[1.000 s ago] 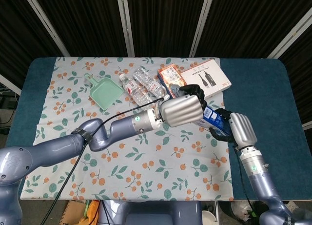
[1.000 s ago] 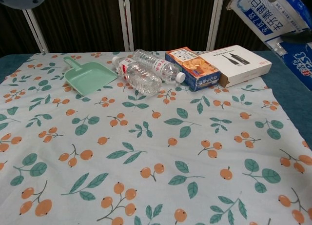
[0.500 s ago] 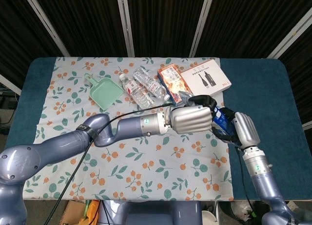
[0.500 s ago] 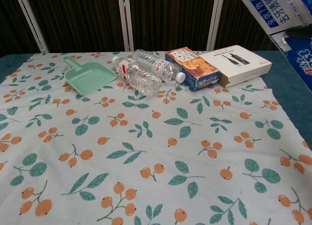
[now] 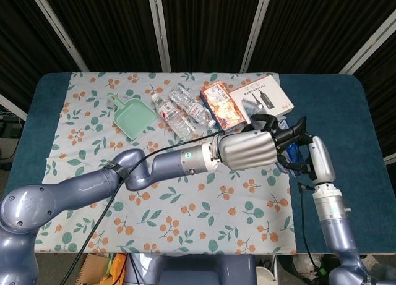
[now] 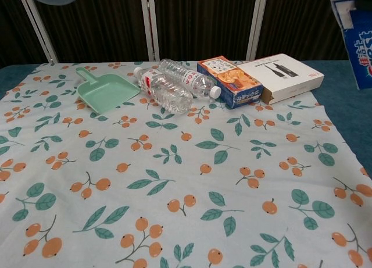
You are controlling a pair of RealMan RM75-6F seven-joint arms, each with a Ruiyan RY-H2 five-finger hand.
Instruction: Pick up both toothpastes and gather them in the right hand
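Since both toothpastes must end in right robot hand (image 5: 309, 158), left robot hand (image 5: 250, 150) presses close beside it; right grasps blue toothpaste box (image 5: 292, 154), left's grip hidden, cannot tell.

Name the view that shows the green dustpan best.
The chest view: the dustpan is near and unobstructed, handle and scoop clear. The head view shows the whole of it from above, but smaller.
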